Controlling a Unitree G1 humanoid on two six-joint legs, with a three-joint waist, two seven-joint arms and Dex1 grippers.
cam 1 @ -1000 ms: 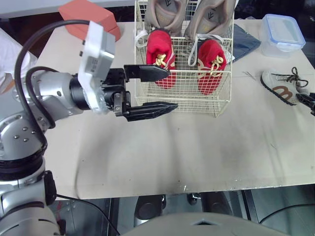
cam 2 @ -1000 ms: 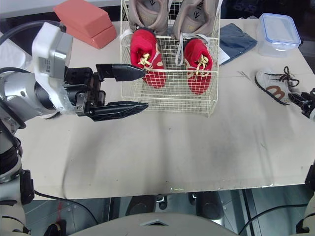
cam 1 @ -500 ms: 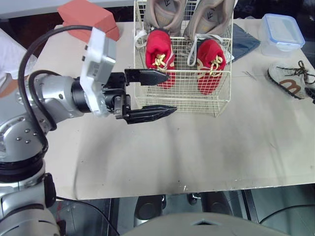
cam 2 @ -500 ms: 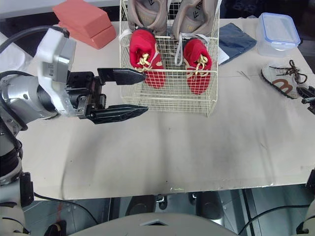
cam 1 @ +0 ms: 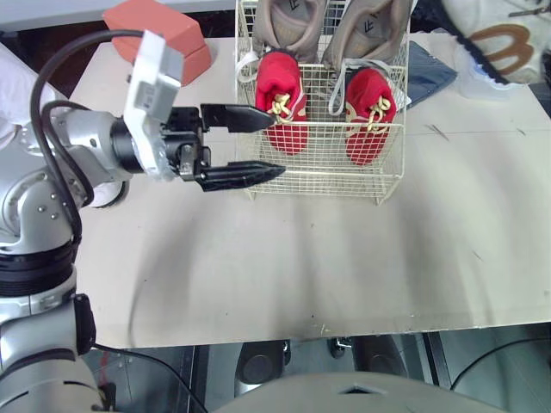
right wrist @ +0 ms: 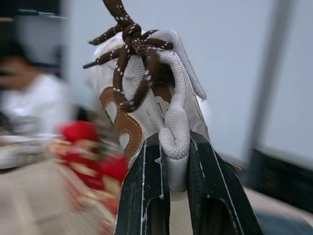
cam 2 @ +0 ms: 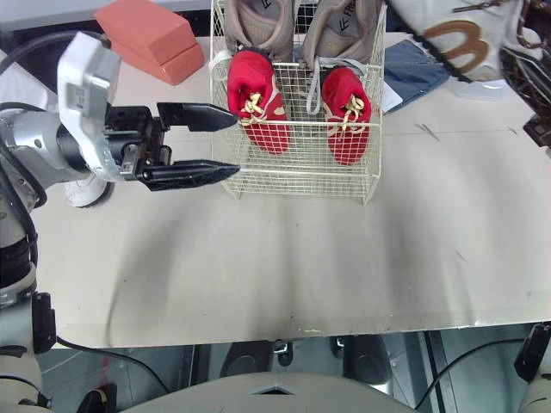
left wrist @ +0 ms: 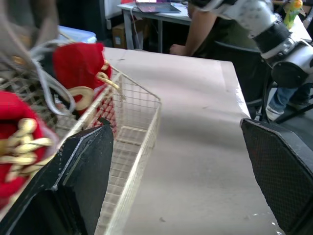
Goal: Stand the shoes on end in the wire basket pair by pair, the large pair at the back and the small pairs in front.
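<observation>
In right hand (right wrist: 174, 143): white shoe (right wrist: 185, 93), brown laces (right wrist: 128, 51), brown side mark (right wrist: 128, 131).

- The two head cameras look down on the desk (cam 1: 344, 258) from its near edge; both share the wire basket (cam 1: 318, 172) by the far edge.
- The left wrist camera looks low over the desk, close beside the basket.
- The right wrist camera sits very near a white shoe (right wrist: 171, 98), with red shoes (right wrist: 83, 139) behind.

Office-like lab: desk (left wrist: 128, 11), laptop (left wrist: 157, 7), person (left wrist: 234, 22)
</observation>
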